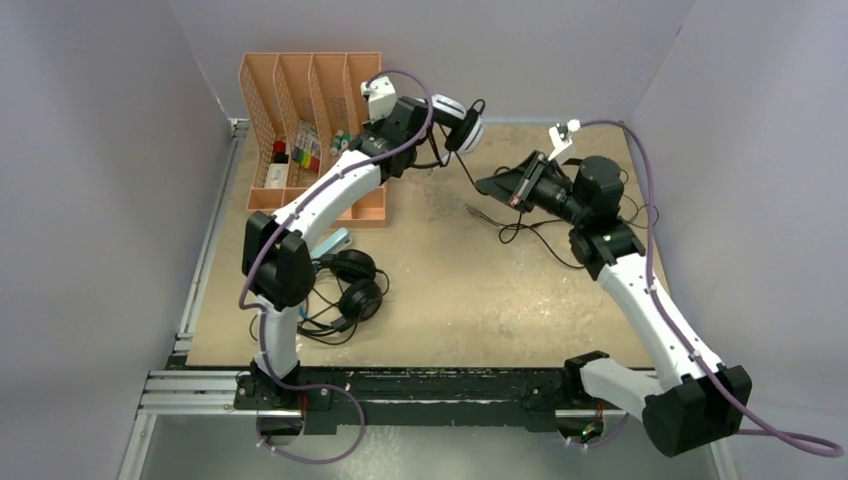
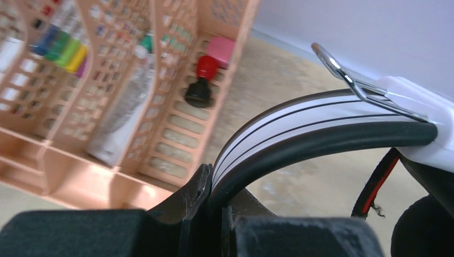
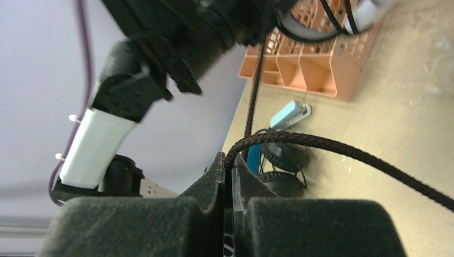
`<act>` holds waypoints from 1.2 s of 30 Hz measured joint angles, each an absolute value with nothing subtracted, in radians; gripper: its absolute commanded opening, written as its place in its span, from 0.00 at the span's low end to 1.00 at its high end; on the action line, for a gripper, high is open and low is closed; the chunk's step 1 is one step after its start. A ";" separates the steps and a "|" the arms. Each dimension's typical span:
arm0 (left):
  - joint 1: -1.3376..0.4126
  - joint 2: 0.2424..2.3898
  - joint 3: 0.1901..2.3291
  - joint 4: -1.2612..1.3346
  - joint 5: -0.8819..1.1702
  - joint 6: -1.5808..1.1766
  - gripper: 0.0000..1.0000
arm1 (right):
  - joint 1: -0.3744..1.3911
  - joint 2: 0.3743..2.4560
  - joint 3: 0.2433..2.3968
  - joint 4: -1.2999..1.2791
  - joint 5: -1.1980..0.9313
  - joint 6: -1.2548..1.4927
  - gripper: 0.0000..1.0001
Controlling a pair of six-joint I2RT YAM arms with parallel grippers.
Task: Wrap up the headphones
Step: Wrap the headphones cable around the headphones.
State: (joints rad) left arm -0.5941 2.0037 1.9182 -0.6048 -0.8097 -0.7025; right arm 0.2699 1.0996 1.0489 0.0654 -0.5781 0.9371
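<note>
1. Black braided cable is pinched between the pressed-together jaws of my right gripper. I judge that keeps it taut for winding.
2. My left gripper clamps the headband of the white-and-black headset, held above the table just beside the organizer, so the cord hangs free.
3. A second headset lies near the left arm's base.
4. The peach organizer holds coloured markers, a white tube and a red-capped bottle.
</note>
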 measured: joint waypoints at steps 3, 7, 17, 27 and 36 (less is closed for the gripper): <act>-0.567 1.982 1.915 -0.552 -0.674 -0.736 0.00 | 0.294 1.071 0.931 0.146 -0.555 0.994 0.00; -0.535 1.909 1.853 -0.472 -0.493 -0.761 0.00 | 0.296 1.063 0.813 0.242 -0.535 1.058 0.00; -0.496 1.636 1.621 -0.343 -0.099 -0.824 0.00 | 0.300 1.109 0.672 0.464 -0.540 1.127 0.00; -0.480 1.477 1.486 -0.287 0.196 -0.764 0.00 | 0.266 1.319 0.738 0.631 -0.596 1.106 0.03; -0.545 1.347 1.425 -0.410 0.175 -0.548 0.00 | 0.224 1.467 0.841 0.855 -0.685 1.179 0.09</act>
